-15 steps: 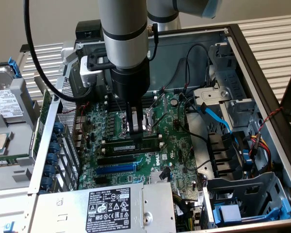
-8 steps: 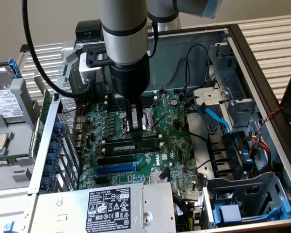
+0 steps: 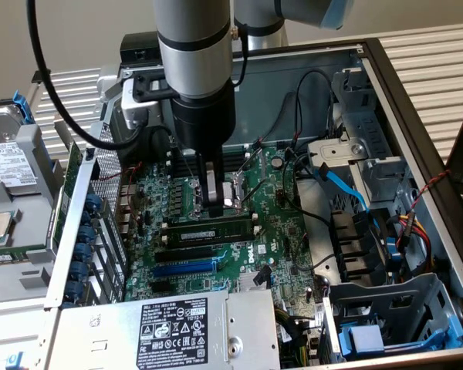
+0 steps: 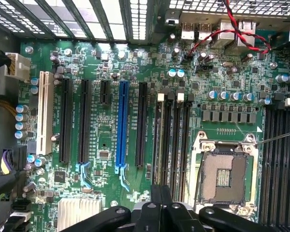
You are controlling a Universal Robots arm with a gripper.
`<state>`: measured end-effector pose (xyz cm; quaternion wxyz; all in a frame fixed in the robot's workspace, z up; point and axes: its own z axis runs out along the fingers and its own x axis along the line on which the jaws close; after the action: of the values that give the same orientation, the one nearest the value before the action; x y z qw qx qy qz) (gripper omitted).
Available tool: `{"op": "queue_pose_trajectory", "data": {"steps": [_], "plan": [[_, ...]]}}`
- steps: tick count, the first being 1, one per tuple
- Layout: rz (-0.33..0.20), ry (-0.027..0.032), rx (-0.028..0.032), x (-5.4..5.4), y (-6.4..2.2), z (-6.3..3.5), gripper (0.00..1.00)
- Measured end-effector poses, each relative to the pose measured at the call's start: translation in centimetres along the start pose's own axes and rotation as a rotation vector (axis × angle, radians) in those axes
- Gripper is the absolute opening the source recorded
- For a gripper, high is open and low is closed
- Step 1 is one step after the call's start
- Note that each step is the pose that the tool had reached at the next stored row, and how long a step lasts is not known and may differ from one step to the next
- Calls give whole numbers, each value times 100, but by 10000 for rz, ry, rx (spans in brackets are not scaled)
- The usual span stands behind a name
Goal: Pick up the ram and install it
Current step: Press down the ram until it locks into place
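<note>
Ram | lying along green motherboard | jaws pinched together, just above its middle

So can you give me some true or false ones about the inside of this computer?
1. One long slot on the green board is blue. True: the blue slot stands among black ones.
2. The gripper hangs over the grey power box. False: it is over the green board, just above the memory stick.
3. The memory stick lies outside the computer case. False: it sits at the black slots on the board.
4. The square chip socket has no fan on it. True.
5. The flat cable by the metal cage is pink. False: the flat cable is blue.
</note>
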<state>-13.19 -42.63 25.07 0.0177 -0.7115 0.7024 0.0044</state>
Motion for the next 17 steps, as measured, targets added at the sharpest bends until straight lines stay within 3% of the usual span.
{"op": "queue_pose_trajectory", "data": {"steps": [10, 12, 15, 17], "plan": [[24, -9, 1, 14, 3, 3, 11], [122, -9, -80, 15, 3, 12, 11], [271, -8, -287, 15, 3, 31, 11], [328, -7, -369, 16, 3, 50, 11]]}}
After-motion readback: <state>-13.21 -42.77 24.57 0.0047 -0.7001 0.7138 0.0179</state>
